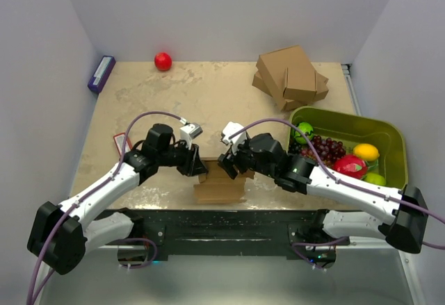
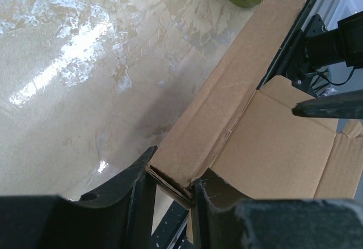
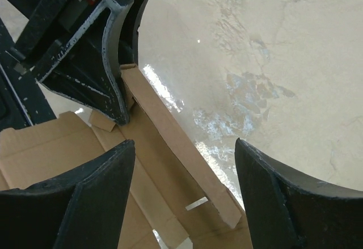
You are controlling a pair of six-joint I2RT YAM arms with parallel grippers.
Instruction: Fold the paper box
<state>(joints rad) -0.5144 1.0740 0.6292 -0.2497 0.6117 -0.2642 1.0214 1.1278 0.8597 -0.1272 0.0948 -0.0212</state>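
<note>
Left gripper (image 2: 173, 182): pinches the raised far wall of your brown cardboard paper box (image 1: 219, 188)
Right gripper (image 3: 182, 147): fingers spread astride that left-right wall

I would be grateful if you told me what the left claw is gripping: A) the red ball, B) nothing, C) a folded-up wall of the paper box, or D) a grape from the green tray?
C: the left wrist view shows the left claw pinching the end of a folded-up wall of the paper box.
</note>
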